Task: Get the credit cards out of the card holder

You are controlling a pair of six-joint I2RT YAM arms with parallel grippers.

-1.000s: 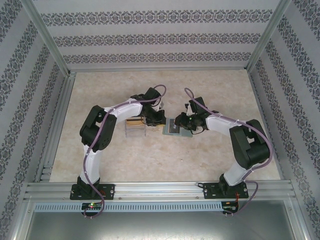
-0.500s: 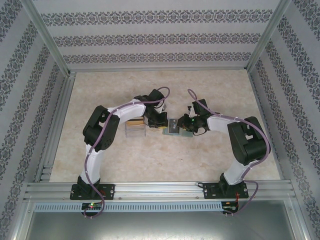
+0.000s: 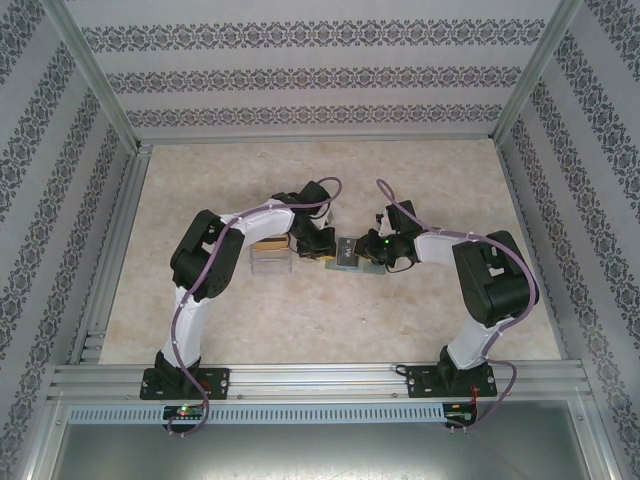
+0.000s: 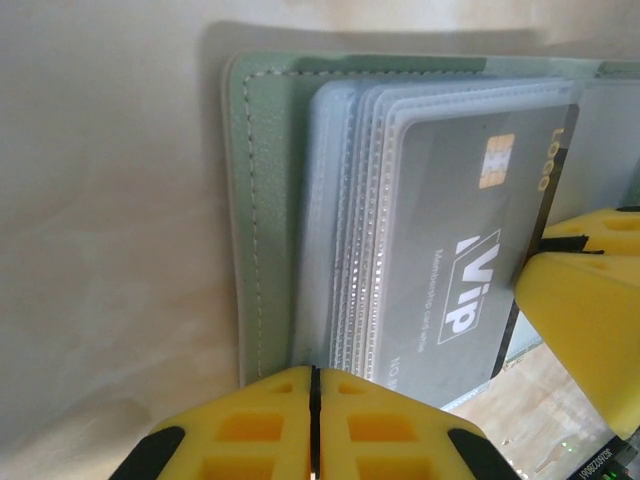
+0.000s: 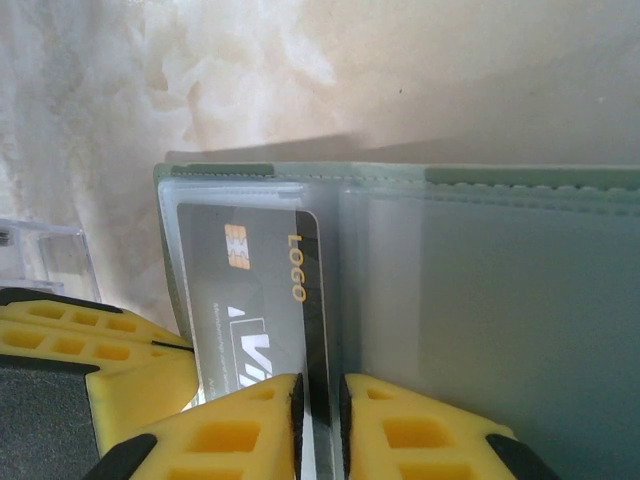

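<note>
Beige marbled table (image 3: 200, 320) inside patterned walls. Lying open mid-table: grey-green card holder (image 4: 262, 200). Resting at its edge, jaws together: left gripper (image 4: 313, 400). Closing on the sleeved dark credit card (image 5: 250, 300): right gripper (image 5: 321, 400).

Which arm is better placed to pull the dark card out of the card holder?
Right: the right pincer straddles the edge of the dark card; the left pincer, shut, rests at the rim of the card holder.
</note>
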